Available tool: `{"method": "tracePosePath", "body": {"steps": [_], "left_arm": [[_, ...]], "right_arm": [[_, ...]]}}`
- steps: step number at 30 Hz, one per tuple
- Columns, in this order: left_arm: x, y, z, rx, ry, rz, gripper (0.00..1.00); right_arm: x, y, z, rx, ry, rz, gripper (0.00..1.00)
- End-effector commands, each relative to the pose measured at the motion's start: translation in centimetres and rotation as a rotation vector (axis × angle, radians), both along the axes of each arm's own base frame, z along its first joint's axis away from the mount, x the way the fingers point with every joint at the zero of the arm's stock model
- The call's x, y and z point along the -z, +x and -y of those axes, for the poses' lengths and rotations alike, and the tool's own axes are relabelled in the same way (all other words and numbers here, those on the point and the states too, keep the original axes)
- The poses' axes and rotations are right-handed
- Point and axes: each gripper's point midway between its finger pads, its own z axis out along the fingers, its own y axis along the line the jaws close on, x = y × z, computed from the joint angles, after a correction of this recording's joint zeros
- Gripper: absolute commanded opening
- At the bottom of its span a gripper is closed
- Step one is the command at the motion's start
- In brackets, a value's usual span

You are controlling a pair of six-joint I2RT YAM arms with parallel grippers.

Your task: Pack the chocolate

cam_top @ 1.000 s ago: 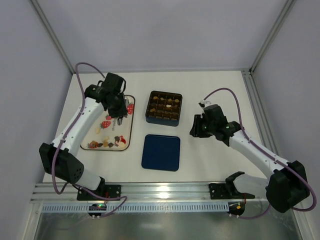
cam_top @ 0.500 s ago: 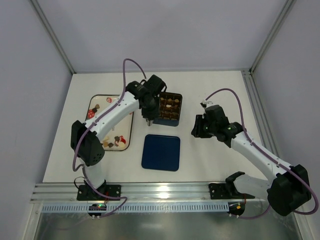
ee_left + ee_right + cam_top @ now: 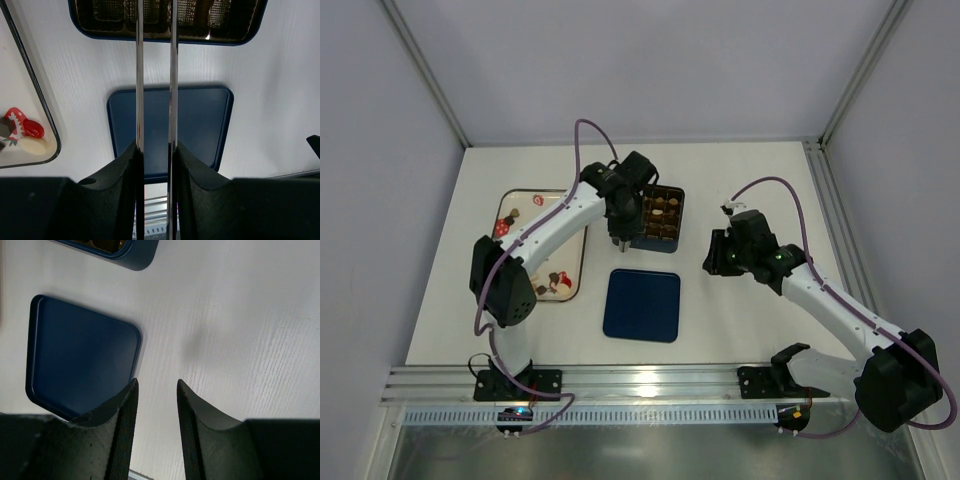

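Several small pieces of chocolate point(image 3: 660, 211) sit in the grid of the dark-blue box point(image 3: 677, 222). More pieces point(image 3: 556, 283) lie on the strawberry-printed tray point(image 3: 568, 250), one tan piece point(image 3: 33, 146) showing in the left wrist view. My left gripper point(image 3: 620, 238) hangs over the box's left side. Its long metal blades point(image 3: 138, 75) stand a narrow gap apart and run off the top of the left wrist view over the box point(image 3: 235, 37), so the left gripper's tips point(image 3: 155, 4) are hidden. My right gripper point(image 3: 713, 256) point(image 3: 156, 386) is open and empty above bare table.
The box's flat dark-blue lid point(image 3: 641, 305) point(image 3: 200, 125) point(image 3: 80, 355) lies on the table in front of the box, between the two arms. A corner of the box point(image 3: 136, 258) shows in the right wrist view. Frame posts and side walls bound the table.
My left arm swung right from the tray to the box's left side. The right arm has stayed put.
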Motion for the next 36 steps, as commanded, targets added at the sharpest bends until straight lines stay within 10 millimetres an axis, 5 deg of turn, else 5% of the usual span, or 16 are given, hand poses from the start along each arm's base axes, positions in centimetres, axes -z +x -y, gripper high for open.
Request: {"method": "tracePosePath", "body": {"steps": [1, 11, 17, 24, 28, 36], "left_arm": [[-1.4, 1.0, 0.6, -0.012, -0.024, 0.053, 0.32], [-2.1, 0.7, 0.0, -0.013, -0.014, 0.067, 0.36], [-4.9, 0.3, -2.4, -0.046, -0.006, 0.129, 0.36], [-5.7, -1.4, -11.9, -0.222, 0.021, 0.144, 0.36], [-4.2, -5.0, -16.7, -0.299, 0.044, 0.108, 0.39], [-1.3, -9.9, -22.4, -0.408, 0.086, 0.008, 0.43]], "right_arm": [[-1.6, 0.5, -0.2, 0.006, 0.021, 0.052, 0.39], [-1.6, 0.5, -0.3, 0.005, 0.023, 0.054, 0.39], [-1.6, 0.5, -0.3, 0.005, 0.024, 0.051, 0.39], [-1.5, 0.4, -0.5, -0.008, 0.030, 0.049, 0.39], [-1.6, 0.6, -0.8, -0.018, 0.039, 0.053, 0.39], [-1.4, 0.8, -1.7, -0.044, 0.063, 0.046, 0.39]]}}
